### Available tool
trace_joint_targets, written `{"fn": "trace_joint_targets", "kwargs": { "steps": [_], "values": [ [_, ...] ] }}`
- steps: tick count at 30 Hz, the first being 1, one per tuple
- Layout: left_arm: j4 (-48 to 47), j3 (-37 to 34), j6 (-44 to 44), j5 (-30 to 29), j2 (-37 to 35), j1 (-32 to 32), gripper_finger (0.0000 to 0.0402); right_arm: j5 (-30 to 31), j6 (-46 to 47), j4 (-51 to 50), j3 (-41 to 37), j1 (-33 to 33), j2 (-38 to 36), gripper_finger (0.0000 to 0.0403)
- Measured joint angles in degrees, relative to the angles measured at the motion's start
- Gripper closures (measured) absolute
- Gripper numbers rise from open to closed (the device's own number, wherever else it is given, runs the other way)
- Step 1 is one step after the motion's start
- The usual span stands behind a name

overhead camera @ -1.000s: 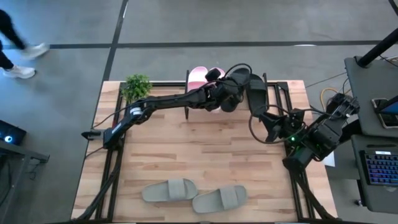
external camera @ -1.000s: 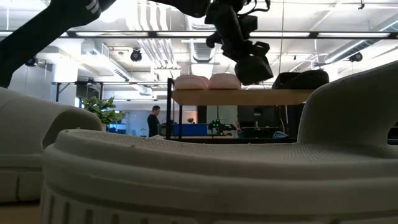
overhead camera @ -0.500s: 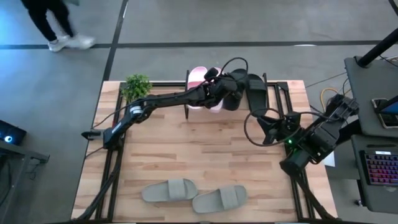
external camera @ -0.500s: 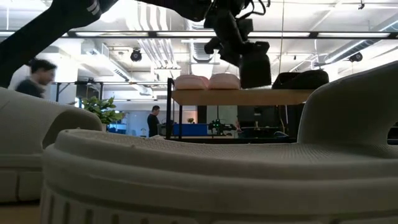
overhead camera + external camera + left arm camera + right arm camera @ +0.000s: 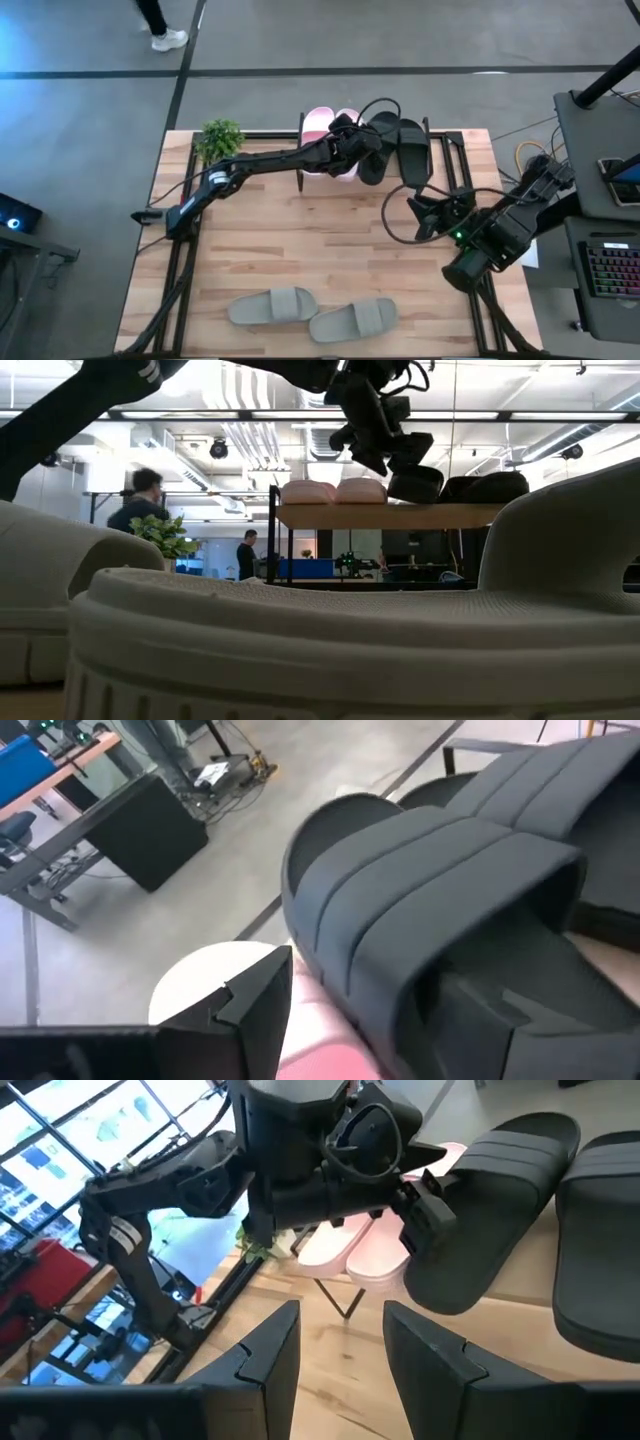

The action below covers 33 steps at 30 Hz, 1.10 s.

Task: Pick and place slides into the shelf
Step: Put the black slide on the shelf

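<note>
Grey-green slides lie side by side on the near part of the worktop, untouched, so a pair is still to be carried over. Farther back and to the right, the right gripper waits above the boards, its fingers spread and holding nothing, turned toward the shelf.

Beyond it, the left arm stretches long and nearly flat across the worktop to the shelf at the far edge. Its left gripper has let go of a black slide, its parted fingers still around the side nearest the pink pair, and the slide rests on the plank, turned a little askew. I would say the placing step is all but done: the slide looks seated between the pale pink pair and the other black slide, which already rests on the shelf. The next move, as I judge it, calls for straightening the slide if need be, without nudging its neighbours, then backing away.
</note>
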Motion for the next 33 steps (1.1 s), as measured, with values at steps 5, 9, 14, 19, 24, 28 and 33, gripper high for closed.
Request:
{"fn": "trace_joint_targets", "kwargs": {
  "steps": [5,9,14,19,24,28,33],
  "values": [
    [-0.8,0.0,0.0,0.0,-0.1,0.0,0.0212,-0.1,1.8,0.1,0.0,-0.1,1.3,0.0266],
    [-1.7,0.0,0.1,0.0,-0.3,0.0,0.0212,-4.2,2.6,0.2,-0.2,-1.5,2.1,0.0266],
    [-7.7,0.0,0.0,0.0,-0.6,-0.3,0.0212,-6.1,3.4,0.0,-0.3,-3.0,2.5,0.0266],
    [-14.1,0.2,0.0,-0.3,-0.7,-1.5,0.0212,-6.1,3.0,-0.1,-0.3,-3.4,2.5,0.0266],
    [-14.2,0.2,0.6,0.3,-1.4,-3.1,0.0212,-6.0,3.0,-0.2,-0.4,-3.5,2.5,0.0266],
    [-13.3,0.2,0.7,0.4,-3.1,-3.5,0.0212,-6.0,3.0,-0.2,-0.5,-3.7,2.5,0.0266],
    [-14.4,0.2,0.6,0.1,-5.4,-3.7,0.0212,-6.2,2.9,-0.2,-0.6,-3.7,2.4,0.0266]
  ]
}}
